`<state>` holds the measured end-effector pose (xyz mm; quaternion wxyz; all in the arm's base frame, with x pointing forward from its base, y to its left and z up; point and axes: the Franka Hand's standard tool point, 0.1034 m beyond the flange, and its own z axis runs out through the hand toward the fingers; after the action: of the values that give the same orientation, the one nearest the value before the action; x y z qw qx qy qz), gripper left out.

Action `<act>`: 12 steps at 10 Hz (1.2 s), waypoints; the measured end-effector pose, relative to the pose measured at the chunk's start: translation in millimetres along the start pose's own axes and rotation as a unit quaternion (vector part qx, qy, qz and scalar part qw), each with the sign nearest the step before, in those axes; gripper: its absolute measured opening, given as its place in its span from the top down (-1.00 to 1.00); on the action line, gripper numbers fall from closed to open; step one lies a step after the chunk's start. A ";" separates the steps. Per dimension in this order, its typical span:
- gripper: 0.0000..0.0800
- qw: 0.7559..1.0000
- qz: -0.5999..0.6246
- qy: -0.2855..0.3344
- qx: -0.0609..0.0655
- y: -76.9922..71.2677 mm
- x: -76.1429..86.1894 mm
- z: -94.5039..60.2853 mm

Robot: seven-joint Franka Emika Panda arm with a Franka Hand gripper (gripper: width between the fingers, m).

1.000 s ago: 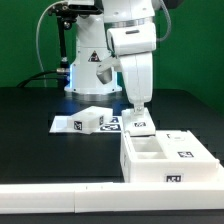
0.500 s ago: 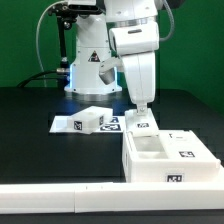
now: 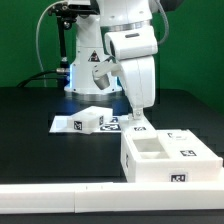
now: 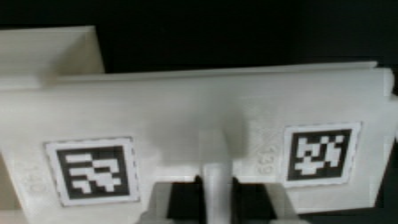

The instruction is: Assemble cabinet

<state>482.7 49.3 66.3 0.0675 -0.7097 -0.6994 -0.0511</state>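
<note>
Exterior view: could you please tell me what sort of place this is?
Probably a robotics lab bench: a marker board on the black table, and a tagged white cabinet body near the end effector.

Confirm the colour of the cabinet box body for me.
The box body is plain white, with small black-and-white square tags; the exterior view shows it best.

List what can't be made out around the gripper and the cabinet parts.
- Exterior view: exactly how the gripper holds the tagged panel is too small to tell.
- Wrist view: the tagged panel is blurred and cut off by the picture's edge.
- Exterior view: the long white rail is cut off by the left edge.
</note>
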 end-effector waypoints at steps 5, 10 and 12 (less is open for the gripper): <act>0.85 1.000 -0.012 0.009 -0.014 45.2 7.0 -8.7; 0.85 1.000 -0.025 0.004 0.001 59.0 3.6 -6.1; 0.85 1.000 -0.017 0.005 0.004 61.0 4.8 -4.7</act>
<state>543.8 52.5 70.2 0.0733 -0.6971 -0.7112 -0.0533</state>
